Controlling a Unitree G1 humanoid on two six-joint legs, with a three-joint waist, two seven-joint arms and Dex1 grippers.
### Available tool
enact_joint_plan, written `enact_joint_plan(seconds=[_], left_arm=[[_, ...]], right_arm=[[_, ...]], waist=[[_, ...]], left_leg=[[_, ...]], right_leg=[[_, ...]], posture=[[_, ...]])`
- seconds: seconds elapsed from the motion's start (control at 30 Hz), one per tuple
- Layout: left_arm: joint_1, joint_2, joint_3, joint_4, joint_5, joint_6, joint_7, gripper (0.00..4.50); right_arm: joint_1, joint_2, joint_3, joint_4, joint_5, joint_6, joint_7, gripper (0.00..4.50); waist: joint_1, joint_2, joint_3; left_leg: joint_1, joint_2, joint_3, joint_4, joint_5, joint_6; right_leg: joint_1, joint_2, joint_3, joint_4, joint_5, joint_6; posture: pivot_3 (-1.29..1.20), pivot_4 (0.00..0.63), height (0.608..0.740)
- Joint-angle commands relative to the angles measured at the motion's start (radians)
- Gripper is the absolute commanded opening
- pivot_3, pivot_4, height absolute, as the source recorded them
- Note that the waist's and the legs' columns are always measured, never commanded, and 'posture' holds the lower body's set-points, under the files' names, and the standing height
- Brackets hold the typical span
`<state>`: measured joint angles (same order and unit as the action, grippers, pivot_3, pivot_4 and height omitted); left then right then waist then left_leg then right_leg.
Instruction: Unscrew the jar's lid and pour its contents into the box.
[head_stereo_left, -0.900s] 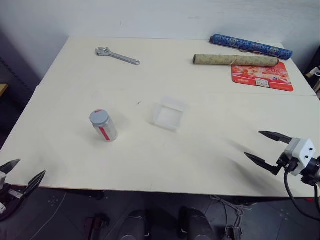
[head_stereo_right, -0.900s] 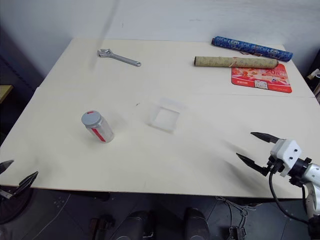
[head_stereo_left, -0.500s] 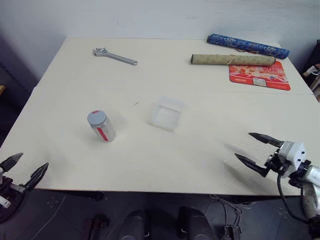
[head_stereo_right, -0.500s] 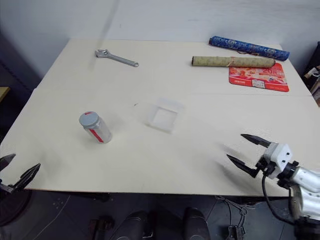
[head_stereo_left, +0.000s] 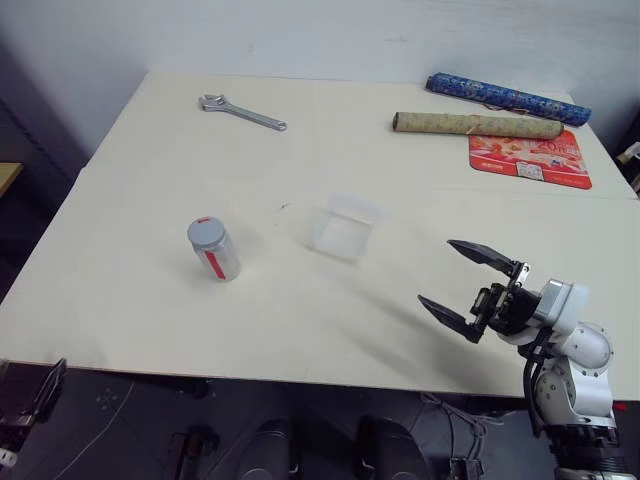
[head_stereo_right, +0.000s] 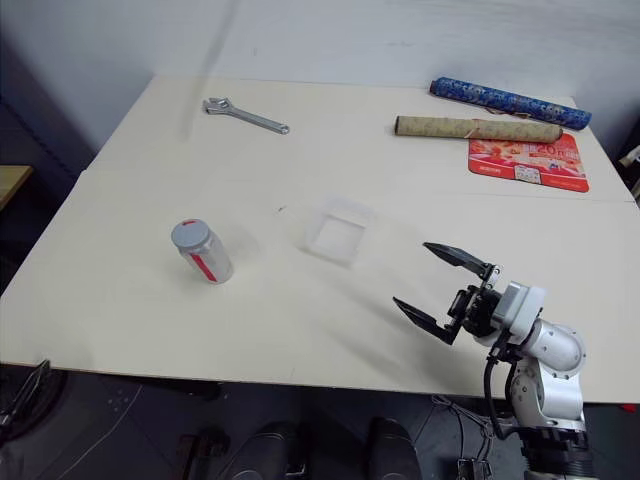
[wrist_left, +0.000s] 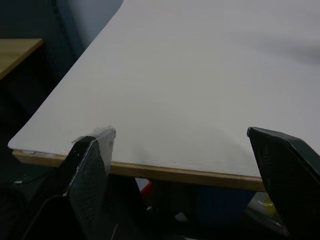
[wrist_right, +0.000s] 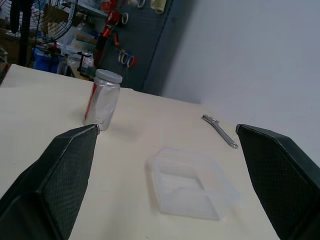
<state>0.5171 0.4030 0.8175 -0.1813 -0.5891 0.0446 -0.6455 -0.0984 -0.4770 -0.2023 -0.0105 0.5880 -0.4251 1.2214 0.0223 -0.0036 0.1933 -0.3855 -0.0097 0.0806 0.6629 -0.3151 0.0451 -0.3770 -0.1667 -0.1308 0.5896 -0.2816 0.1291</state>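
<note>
- We are approaching the jar (head_stereo_left: 213, 249), standing upright with its lid (head_stereo_left: 206, 232) on, left of the box (head_stereo_left: 344, 229) on the table (head_stereo_left: 150, 160); the contents are too small to make out.
- We are carrying the right gripper (head_stereo_left: 468, 288) spread wide and empty, near the front edge; the left gripper (wrist_left: 190, 165), equally spread, is hanging off the table's near corner.
- One gripper should steady the jar body while the other is turning the lid.
- A wrench (head_stereo_left: 243, 112), two rolled tubes (head_stereo_left: 478, 123) and a red mat (head_stereo_left: 530, 158) are lying well apart; nothing is blocking us.

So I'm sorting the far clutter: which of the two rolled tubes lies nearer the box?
The tan tube; the blue patterned tube lies beyond it, farther from the box.
</note>
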Motion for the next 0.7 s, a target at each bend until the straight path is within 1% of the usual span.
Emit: enact_joint_plan(seconds=[0.03,0.17,0.3,0.37,0.5,0.57,0.7], left_arm=[[-0.019,-0.035,-0.077,-0.179,0.0,-0.001,0.057,4.46],[-0.064,-0.106,-0.219,-0.337,0.068,0.037,0.191,4.46],[-0.132,-0.183,-0.379,-0.41,0.182,0.089,0.337,4.46],[-0.174,-0.218,-0.451,-0.419,0.264,0.11,0.417,4.46],[-0.255,-0.272,-0.578,-0.402,0.382,0.134,0.515,4.46],[-0.294,-0.29,-0.622,-0.378,0.444,0.131,0.558,4.46],[-0.368,-0.313,-0.67,-0.337,0.495,0.136,0.602,4.46]], right_arm=[[-0.012,-0.012,-0.027,0.035,0.004,-0.037,0.016,4.5],[0.004,-0.015,-0.035,0.062,0.003,-0.055,0.022,4.5],[0.015,-0.016,-0.034,0.063,0.004,-0.059,0.019,4.5],[0.016,-0.016,-0.035,0.064,0.004,-0.059,0.017,4.5],[0.028,-0.017,-0.038,0.054,0.005,-0.053,0.007,4.5],[0.041,-0.015,-0.036,0.039,0.005,-0.051,0.002,4.5],[0.058,-0.015,-0.028,-0.004,0.001,-0.026,-0.029,4.5]], waist=[[0.0,0.0,0.0],[-0.001,0.0,0.0],[0.0,0.0,0.0],[0.001,0.0,0.0],[0.002,0.0,0.0],[0.002,0.0,0.0],[0.002,0.0,0.0]], left_leg=[[0.0,0.0,0.0,0.0,0.0,0.0],[0.0,0.001,0.002,0.0,-0.001,0.0],[0.0,0.002,0.006,0.0,0.0,0.0],[0.001,0.003,0.008,0.002,0.0,0.001],[0.001,0.006,0.01,0.003,-0.001,0.0],[0.002,0.006,0.01,0.003,-0.001,0.0],[0.001,0.006,0.011,0.003,-0.001,0.0]], right_leg=[[0.0,0.0,0.001,0.0,0.001,-0.001],[0.0,0.002,0.001,0.0,0.001,-0.001],[0.0,0.006,-0.001,0.003,0.001,-0.001],[0.0,0.013,-0.002,0.003,0.002,0.0],[0.0,0.016,0.0,0.002,0.003,0.0],[0.0,0.016,0.001,0.002,0.003,0.0],[-0.001,0.016,0.001,0.002,0.003,0.0]], posture=[[0.0,0.15,0.74],[0.0,0.15,0.74],[0.0,0.15,0.74],[0.0,0.15,0.74],[0.0,0.15,0.74],[0.0,0.15,0.74],[0.0,0.15,0.74]])
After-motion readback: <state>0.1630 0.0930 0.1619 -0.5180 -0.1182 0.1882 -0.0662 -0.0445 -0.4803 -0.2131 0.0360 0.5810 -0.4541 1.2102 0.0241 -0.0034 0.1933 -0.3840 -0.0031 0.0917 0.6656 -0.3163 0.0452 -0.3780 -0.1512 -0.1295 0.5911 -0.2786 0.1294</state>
